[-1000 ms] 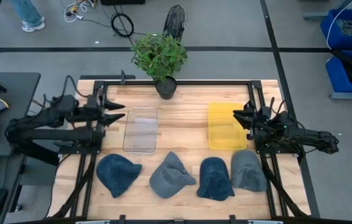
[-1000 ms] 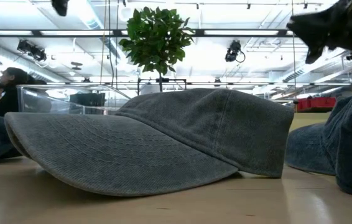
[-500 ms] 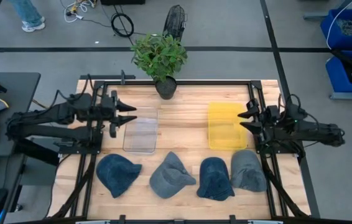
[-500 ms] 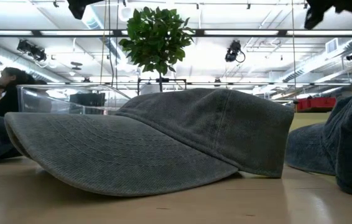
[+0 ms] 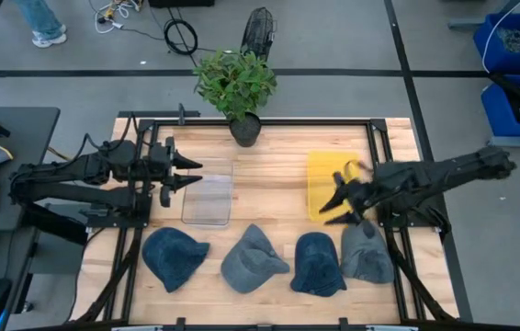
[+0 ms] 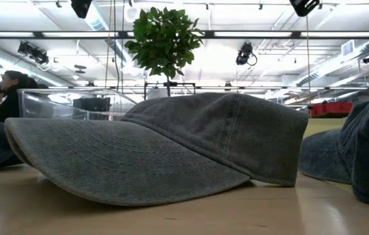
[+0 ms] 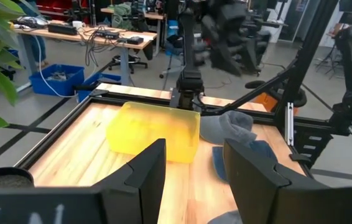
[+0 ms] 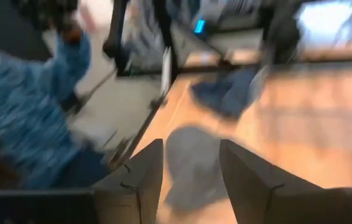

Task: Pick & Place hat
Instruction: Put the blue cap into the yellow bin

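Note:
Several caps lie in a row along the table's near edge, crowns up: a dark blue hat [image 5: 174, 258], a grey hat [image 5: 253, 260] [image 6: 171, 147], a second dark blue hat [image 5: 320, 265] and a second grey hat [image 5: 367, 252]. My right gripper [image 5: 332, 208] [image 8: 191, 152] is open and blurred, in the air over the near end of the yellow bin [image 5: 332, 184], just beyond the two right-hand hats. My left gripper [image 5: 191, 172] [image 7: 193, 155] is open and hovers at the left side of the clear bin [image 5: 209, 193].
A potted plant [image 5: 237, 85] stands at the middle of the table's far edge. The black frame rails [image 5: 131, 257] run along both sides of the table. Bare wood lies between the two bins. People sit in the room beyond the table [image 6: 5, 91].
My right arm has swung out fast from the table's right edge toward the left and the near side, and its gripper now hangs over the yellow bin's near end by the hats. My left gripper has shifted a little to the right, toward the clear bin. The hats have not moved.

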You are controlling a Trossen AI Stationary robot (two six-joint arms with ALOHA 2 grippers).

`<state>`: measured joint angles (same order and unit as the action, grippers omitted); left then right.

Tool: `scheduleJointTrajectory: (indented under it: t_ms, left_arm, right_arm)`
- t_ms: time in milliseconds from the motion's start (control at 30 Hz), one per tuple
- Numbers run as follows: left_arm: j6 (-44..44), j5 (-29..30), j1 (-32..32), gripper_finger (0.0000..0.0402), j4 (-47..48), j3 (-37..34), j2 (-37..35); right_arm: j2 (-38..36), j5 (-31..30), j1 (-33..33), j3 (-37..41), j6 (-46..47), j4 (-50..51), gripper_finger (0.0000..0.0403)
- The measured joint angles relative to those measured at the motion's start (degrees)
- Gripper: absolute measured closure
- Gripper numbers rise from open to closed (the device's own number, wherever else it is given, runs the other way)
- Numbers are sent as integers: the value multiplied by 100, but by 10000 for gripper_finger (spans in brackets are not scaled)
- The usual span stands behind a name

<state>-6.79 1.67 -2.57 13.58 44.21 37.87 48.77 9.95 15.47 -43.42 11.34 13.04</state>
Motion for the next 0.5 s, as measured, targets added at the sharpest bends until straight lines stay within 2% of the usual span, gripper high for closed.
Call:
scheduleJointTrajectory:
  t_ms: [200, 500]
  left_arm:
    - [41, 0, -2, 236, 2, 0, 0]
    - [59, -1, -2, 236, 7, 0, 0]
  right_arm:
    - [1166, -259, 586, -556, 492, 788, 238]
    - [2484, -341, 1168, -581, 771, 1732, 238]
